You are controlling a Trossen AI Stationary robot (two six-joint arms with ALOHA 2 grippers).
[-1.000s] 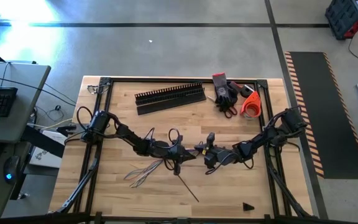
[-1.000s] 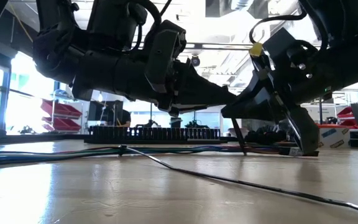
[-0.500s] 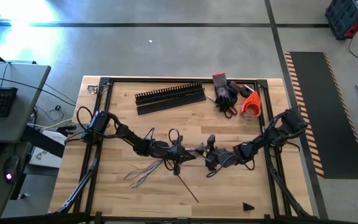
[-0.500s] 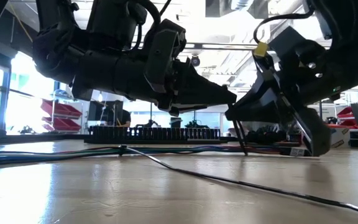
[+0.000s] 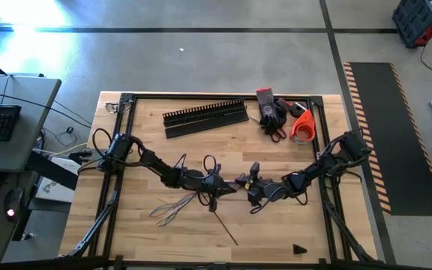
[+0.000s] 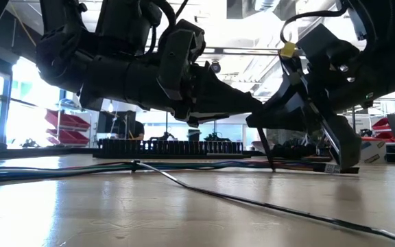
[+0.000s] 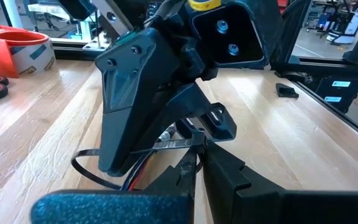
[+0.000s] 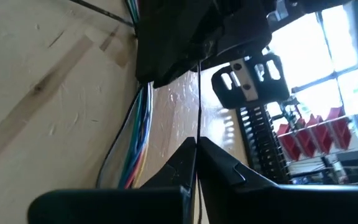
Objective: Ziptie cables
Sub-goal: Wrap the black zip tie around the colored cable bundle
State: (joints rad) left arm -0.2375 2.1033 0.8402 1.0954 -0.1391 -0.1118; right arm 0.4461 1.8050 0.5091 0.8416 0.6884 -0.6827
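I see both grippers mid-table, left gripper (image 5: pixel 227 185) shut above the cables (image 5: pixel 172 208), right gripper (image 5: pixel 247 185) pinching what looks like a ziptie (image 7: pixel 166 145)

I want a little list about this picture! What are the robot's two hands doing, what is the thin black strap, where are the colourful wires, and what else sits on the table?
left gripper: shut, mid-table, over the wires
right gripper: shut, pinching the thin black zip tie
loose thin coloured cables: lying flat on the wooden table, fanned out on the left arm's side
black comb-toothed duct: far side of the table
orange tape roll: far corner on the right arm's side
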